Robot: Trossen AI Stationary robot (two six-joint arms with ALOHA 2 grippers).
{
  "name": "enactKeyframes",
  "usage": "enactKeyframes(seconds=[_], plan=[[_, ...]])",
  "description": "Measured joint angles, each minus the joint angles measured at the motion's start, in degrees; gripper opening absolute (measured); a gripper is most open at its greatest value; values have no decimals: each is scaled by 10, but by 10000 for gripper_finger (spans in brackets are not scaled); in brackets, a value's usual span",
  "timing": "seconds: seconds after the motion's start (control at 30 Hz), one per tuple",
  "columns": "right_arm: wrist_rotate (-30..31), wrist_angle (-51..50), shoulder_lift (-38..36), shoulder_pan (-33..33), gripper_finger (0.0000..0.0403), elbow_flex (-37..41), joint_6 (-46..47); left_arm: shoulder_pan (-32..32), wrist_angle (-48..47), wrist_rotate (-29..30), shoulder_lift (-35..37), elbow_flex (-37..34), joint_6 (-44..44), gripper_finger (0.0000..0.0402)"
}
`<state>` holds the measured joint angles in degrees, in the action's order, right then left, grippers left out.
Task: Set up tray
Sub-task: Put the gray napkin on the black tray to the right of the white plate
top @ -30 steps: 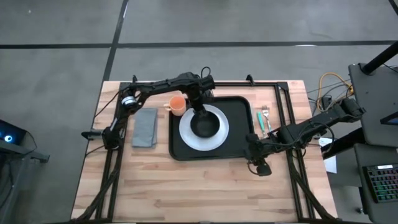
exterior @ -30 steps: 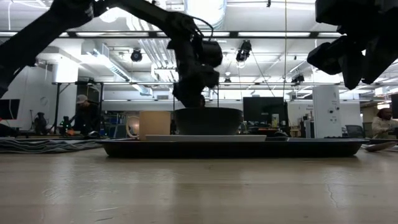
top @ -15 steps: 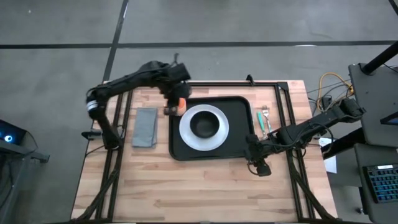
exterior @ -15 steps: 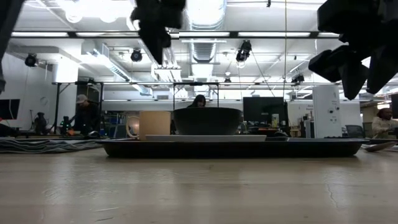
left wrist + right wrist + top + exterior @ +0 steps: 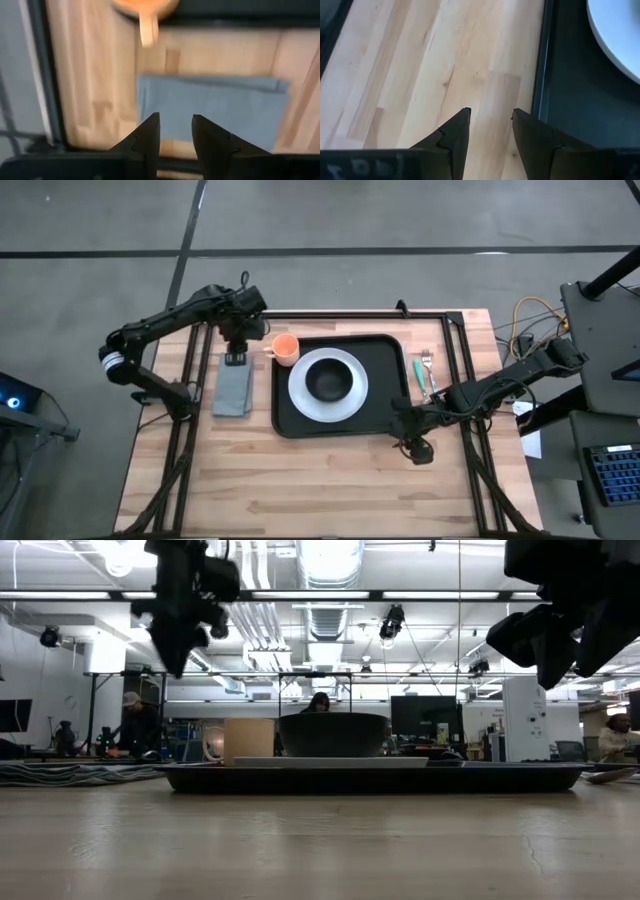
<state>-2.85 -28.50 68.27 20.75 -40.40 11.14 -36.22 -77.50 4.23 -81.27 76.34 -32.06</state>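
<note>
The black tray (image 5: pixel 380 412) lies in the middle of the table and carries a white plate (image 5: pixel 352 404). A black bowl (image 5: pixel 328 382) sits on the plate. An orange cup (image 5: pixel 286 348) stands at the tray's far left corner. A grey folded napkin (image 5: pixel 233 385) lies flat on the wood left of the tray. My left gripper (image 5: pixel 236 358) hangs open above the napkin's far end (image 5: pixel 210 107), touching nothing; it is high in the low view (image 5: pixel 180 610). My right gripper (image 5: pixel 418 448) waits open off the tray's near right corner, over bare wood (image 5: pixel 490 117).
A fork and a green-handled utensil (image 5: pixel 425 375) lie on the wood right of the tray. Black frame rails (image 5: pixel 460 360) run along the table's far, left and right sides. The near half of the table (image 5: pixel 320 480) is bare wood. People show far back in the room.
My left gripper has risen from the bowl on the plate and swung toward the table's left edge, passing over the orange cup to stand above the napkin's far end. The bowl has stayed on the plate.
</note>
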Motion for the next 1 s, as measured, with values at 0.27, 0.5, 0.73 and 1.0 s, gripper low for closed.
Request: enactKeyframes(seconds=[0.27, 0.5, 0.73, 1.0], plan=[[0, 8, 0, 0, 140, 0, 6, -68, 5, 11, 0, -83, -103, 170], [0, 10, 0, 0, 132, 0, 7, -83, 58, 53, 0, -126, -146, 194], [0, 27, 0, 0, 135, 0, 9, -89, 138, 53, 0, -157, -195, 194], [-1, 38, 0, 0, 128, 1, 5, -111, 197, 47, 1, -217, -212, 194]])
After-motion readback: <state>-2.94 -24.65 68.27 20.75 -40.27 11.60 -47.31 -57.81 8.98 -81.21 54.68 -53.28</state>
